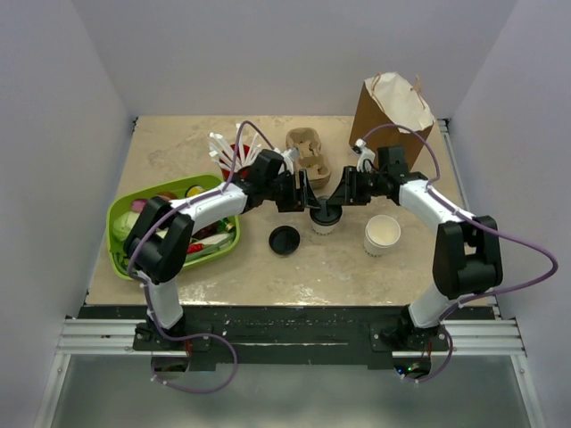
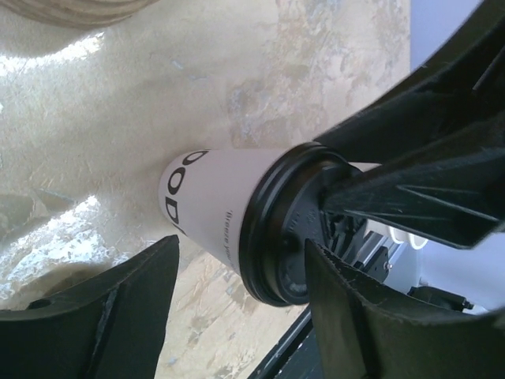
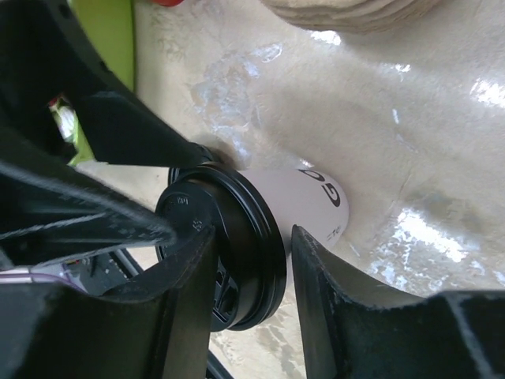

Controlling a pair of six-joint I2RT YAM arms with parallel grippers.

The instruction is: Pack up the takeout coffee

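Near the middle of the mottled beige worktop (image 1: 357, 272), the left claw (image 1: 302, 193) stands open astride the small white paper cup with its glossy round black plastic lid (image 1: 325, 219). The right claw (image 1: 344, 194) hugs that lid; whether it grips, I cannot tell. Two claws crowding one light, smooth, tapered cup could tip it.

Table (image 1: 178, 152): takeout coffee (image 1: 324, 223), lidless cup (image 1: 382, 234), black lid (image 1: 284, 240), bag (image 1: 393, 111)

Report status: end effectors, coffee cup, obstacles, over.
Left end effector open astride coffee cup. Right end effector at its top, grip unclear. Cup upright. Loose lid, open cup apart.
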